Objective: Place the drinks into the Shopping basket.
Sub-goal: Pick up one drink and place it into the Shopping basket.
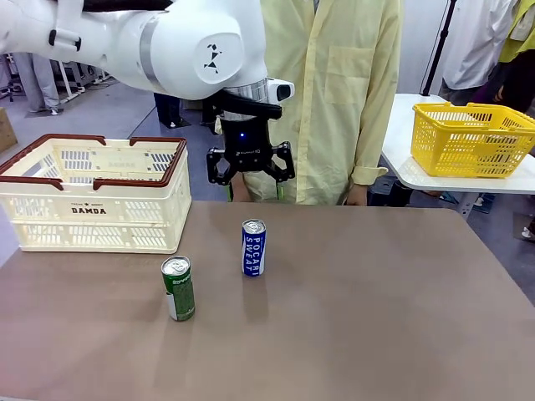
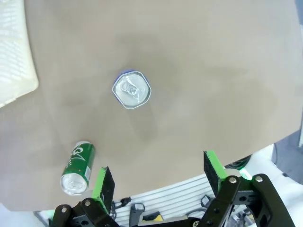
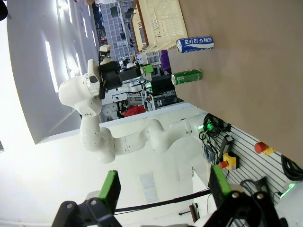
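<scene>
Cans stood upright on the table (image 1: 376, 317): green can (image 1: 177, 288) nearest, below and aside of the jaws of the left arm (image 1: 167, 42), blue can (image 1: 253, 247) almost straight beneath them. Those left jaws hung pointing down, wide open, empty; the right jaws likewise gaped empty. Shopping basket (image 1: 92, 209) sat farther back, off to the left jaws' left.

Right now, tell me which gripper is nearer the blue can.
Left. The left gripper hangs open above the blue can; the right gripper is far off beyond the table's edge.
</scene>
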Available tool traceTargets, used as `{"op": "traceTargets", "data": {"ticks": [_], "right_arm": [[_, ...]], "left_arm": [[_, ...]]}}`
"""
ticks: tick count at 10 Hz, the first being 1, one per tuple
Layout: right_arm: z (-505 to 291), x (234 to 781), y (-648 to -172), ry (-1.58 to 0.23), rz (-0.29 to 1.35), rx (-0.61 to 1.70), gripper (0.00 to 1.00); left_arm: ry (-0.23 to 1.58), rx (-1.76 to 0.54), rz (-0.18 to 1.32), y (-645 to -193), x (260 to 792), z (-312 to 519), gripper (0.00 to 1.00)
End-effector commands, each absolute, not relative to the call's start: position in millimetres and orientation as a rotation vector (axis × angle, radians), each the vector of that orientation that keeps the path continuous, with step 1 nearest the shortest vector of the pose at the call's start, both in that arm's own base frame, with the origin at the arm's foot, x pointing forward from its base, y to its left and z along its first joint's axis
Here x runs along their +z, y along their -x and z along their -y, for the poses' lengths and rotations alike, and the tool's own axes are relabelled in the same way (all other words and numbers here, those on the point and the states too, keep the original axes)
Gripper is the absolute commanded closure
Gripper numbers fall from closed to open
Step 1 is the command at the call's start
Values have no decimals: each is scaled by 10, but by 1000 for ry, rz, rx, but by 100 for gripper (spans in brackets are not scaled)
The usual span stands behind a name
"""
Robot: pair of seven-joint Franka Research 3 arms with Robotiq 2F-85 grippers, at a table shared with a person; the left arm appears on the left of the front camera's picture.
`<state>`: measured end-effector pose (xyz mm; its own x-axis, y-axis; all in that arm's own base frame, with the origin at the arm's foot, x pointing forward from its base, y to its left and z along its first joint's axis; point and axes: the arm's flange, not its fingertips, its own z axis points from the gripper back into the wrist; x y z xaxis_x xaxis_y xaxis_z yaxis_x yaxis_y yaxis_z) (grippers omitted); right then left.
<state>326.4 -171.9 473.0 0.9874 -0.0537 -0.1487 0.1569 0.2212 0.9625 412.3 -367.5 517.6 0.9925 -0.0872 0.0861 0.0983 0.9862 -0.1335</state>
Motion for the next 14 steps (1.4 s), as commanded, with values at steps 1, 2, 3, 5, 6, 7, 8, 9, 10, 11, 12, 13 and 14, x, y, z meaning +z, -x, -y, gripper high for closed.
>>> {"op": "traceTargets", "data": {"ticks": [1, 2, 3, 5, 6, 7, 8, 9, 10, 11, 12, 13, 14], "right_arm": [[1727, 4762, -3241, -1335, -96, -139, 0], [1727, 4762, -3241, -1335, -96, -139, 0], [1727, 4762, -3241, -1335, -96, -139, 0], [1727, 4762, -3241, -1335, -96, -139, 0], [1727, 4762, -3241, -1335, -96, -139, 0], [1727, 4762, -3241, -1335, -96, -139, 0], [1727, 4762, -3241, -1335, -96, -139, 0], [1727, 4762, -3241, -1335, -96, -139, 0], [1727, 4762, -3241, -1335, -96, -139, 0], [1727, 4762, -3241, -1335, -96, -139, 0], [1727, 4762, -3241, -1335, -96, -139, 0], [1727, 4762, -3241, -1335, -96, -139, 0], [1727, 4762, -3241, -1335, -96, -139, 0]], "left_arm": [[135, -118, 101, -4140, 5147, 3694, 0], [138, -93, 80, -4123, 5176, 3675, 0], [129, -43, 67, -4285, 5070, 3738, 0], [109, 62, 35, -4474, 4815, 3813, 0], [106, 98, 35, -4504, 4687, 3828, 0], [109, 143, 48, -4545, 4555, 3827, 0], [85, 168, 46, -4611, 4400, 3809, 0], [66, 177, 24, -4657, 4260, 3778, 0], [37, 181, -3, -4681, 4132, 3747, 0], [23, 190, -31, -4690, 3995, 3708, 0], [24, 192, -20, -4693, 3922, 3690, 0], [37, 180, -28, -4683, 3853, 3690, 0], [37, 167, -42, -4679, 3789, 3697, 0]]}}
